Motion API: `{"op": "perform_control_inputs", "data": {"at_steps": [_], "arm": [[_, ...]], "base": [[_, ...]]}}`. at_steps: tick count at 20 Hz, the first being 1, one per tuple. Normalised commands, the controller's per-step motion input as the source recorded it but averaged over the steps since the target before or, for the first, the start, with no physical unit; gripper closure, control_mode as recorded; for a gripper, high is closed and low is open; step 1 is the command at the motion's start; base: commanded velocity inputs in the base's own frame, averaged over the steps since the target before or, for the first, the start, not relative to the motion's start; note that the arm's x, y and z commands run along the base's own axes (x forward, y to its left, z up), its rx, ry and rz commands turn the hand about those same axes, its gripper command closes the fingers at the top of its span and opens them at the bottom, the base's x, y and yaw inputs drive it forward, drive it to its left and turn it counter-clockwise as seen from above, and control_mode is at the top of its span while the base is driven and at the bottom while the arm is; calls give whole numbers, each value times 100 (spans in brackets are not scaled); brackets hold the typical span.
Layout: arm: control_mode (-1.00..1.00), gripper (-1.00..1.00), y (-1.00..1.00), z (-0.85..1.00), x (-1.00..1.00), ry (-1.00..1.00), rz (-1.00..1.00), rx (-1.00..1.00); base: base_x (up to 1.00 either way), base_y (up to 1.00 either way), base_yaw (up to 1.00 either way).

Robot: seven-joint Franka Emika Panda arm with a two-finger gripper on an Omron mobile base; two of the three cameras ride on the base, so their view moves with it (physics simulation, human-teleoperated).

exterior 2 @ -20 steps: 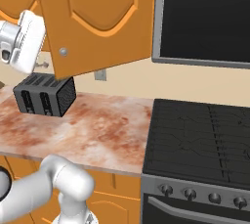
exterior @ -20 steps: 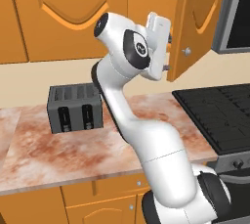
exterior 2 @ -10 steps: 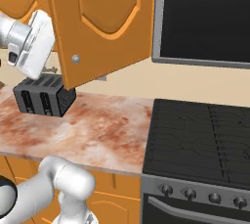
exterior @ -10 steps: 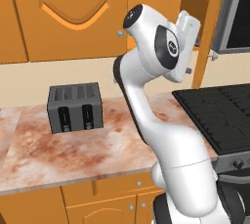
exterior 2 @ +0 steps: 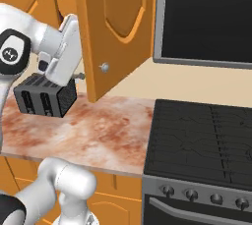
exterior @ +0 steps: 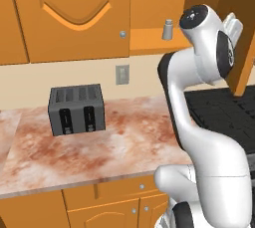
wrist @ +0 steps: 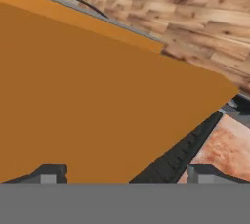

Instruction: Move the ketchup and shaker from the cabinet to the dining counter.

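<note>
Left base view: the shaker (exterior: 168,29) stands upright, long axis vertical, rounded cap up, on the orange shelf of the cabinet (exterior: 149,38) in the upper centre of the frame. No label or writing can be read on it. The ketchup cannot be made out; the white arm and the open cabinet door (exterior: 239,33) at the upper right cover that part of the shelf. The hand is raised at the upper right, just in front of the door, and its fingers are cut off from sight there.

Right base view: the hand sits at the upper left, against the edge of the open door (exterior 2: 115,27), whose small round knob (exterior 2: 104,67) is visible. A grey toaster (exterior 2: 45,96) stands on the marble worktop (exterior 2: 93,130) below the hand.

Hand view: the gripper (wrist: 124,174) is released, its two tips spread wide at the lower edge with nothing between them. A plain orange door panel (wrist: 88,100) is close ahead, at a slant.
</note>
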Motion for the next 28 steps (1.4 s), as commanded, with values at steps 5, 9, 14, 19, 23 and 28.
{"op": "perform_control_inputs", "data": {"at_steps": [5,9,14,19,23,28], "arm": [[-100,-100,-80,-6,-1,-9,0,11],[-100,-100,-68,-1,0,-4,0,8],[-100,-100,-38,-4,8,-8,2,7],[-100,-100,-13,0,8,-8,1,2],[-100,-100,5,0,1,-8,2,0],[-100,-100,55,0,0,-2,9,-1]], "base": [[0,0,0],[0,0,0],[0,0,0],[0,0,0],[0,0,0],[0,0,0]]}}
